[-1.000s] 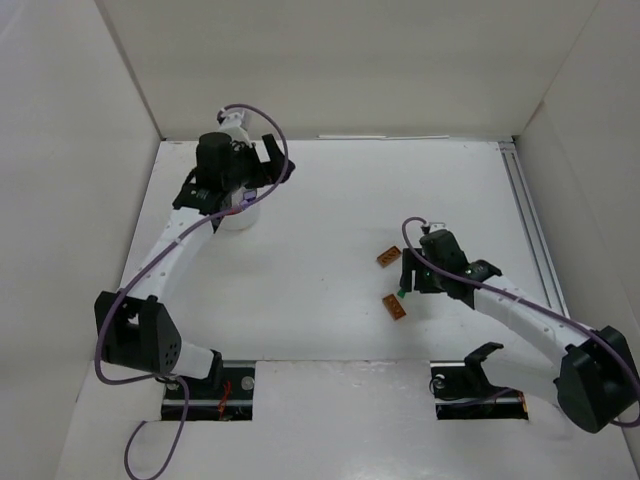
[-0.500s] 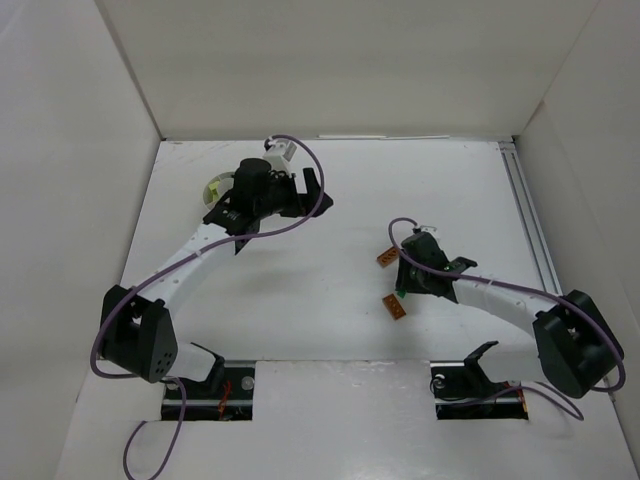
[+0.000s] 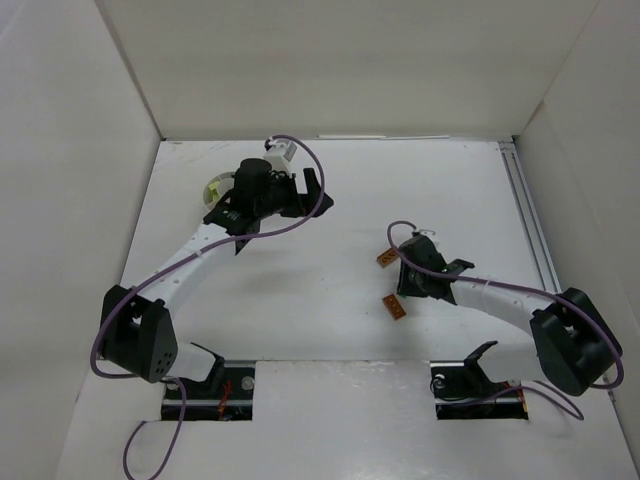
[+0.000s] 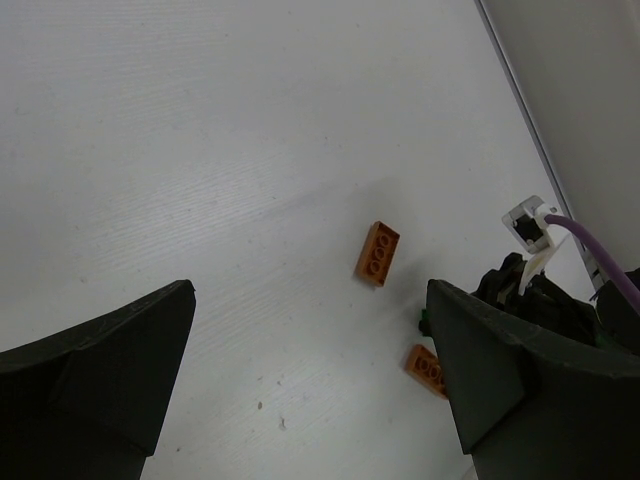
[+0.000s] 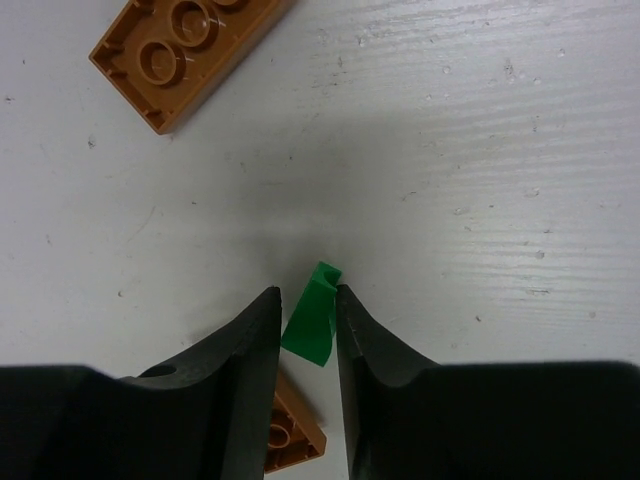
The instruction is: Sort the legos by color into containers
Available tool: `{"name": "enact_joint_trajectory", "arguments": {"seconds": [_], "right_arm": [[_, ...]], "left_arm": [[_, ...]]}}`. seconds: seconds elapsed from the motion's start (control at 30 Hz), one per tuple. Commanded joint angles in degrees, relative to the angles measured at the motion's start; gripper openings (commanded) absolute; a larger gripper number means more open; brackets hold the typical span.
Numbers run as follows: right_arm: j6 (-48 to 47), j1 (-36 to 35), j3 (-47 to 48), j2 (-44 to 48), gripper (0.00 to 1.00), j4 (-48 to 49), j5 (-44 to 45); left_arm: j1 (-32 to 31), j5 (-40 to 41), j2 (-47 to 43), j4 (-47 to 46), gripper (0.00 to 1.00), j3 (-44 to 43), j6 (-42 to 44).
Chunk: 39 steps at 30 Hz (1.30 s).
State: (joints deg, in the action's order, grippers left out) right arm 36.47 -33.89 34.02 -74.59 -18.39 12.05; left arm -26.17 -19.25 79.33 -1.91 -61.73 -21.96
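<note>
The table (image 3: 330, 210) is a plain white sheet, scuffed and lightly scratched up close, with a metal rail (image 3: 530, 230) running along its right edge. Near the far left corner sits a small round white cup (image 3: 214, 188), partly hidden by the arm above it. Right of the middle, about halfway between the near and far edges, two brown-orange bricks lie flat and apart, one (image 3: 387, 257) farther back and one (image 3: 395, 306) nearer the front edge. Between them a green brick (image 5: 310, 330) is pinched in the right gripper (image 5: 305, 295) at the surface; whether it touches the table I cannot tell
</note>
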Motion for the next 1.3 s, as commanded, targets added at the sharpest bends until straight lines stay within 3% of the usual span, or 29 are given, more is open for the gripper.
{"name": "enact_joint_trajectory", "arguments": {"seconds": [0.0,0.1,0.13,0.2,0.3,0.33,0.43,0.47,0.57,0.9,1.27], "right_arm": [[0.36,-0.56,0.08,-0.91,0.33,0.90,0.51],[-2.10,-0.56,0.70,-1.44,0.26,1.61,-0.01],[-3.06,-1.17,1.22,-1.44,0.20,2.48,-0.01],[-9.64,-2.40,2.01,-0.13,0.13,5.47,-0.63],[-19.05,-4.34,3.25,3.99,0.11,8.72,-0.63],[-21.33,-4.87,3.77,5.40,0.11,9.94,-2.63],[-31.26,-4.87,3.08,11.99,0.11,16.79,-9.20],[-33.46,-4.87,3.07,13.57,0.11,18.55,-10.98],[-38.57,-4.87,2.54,18.59,0.12,22.43,-14.50],[-46.75,-4.87,2.54,23.43,0.12,34.29,-30.75],[-46.75,-5.40,2.54,22.30,0.13,40.19,-37.10]], "left_arm": [[-0.19,0.00,0.21,-2.48,1.00,-0.76,0.51],[-0.19,-1.13,0.73,-2.48,1.00,-0.76,0.51],[-0.19,-1.75,0.74,-2.48,1.00,-0.76,1.21],[-0.19,-5.34,0.74,-2.48,1.00,-0.76,1.82],[-0.19,-11.05,0.74,-4.14,1.00,1.26,2.53],[-0.19,-16.65,0.74,-5.11,1.00,2.48,2.53],[-0.19,-29.47,1.26,-12.22,1.00,4.95,-0.62],[-0.19,-32.32,1.27,-17.81,1.00,6.96,-2.37],[-1.51,-37.61,3.02,-23.04,0.99,8.47,-6.35],[-6.35,-35.60,3.64,-27.26,0.88,7.86,-11.09],[-6.87,-34.19,4.69,-29.73,0.77,7.86,-15.84]]}}
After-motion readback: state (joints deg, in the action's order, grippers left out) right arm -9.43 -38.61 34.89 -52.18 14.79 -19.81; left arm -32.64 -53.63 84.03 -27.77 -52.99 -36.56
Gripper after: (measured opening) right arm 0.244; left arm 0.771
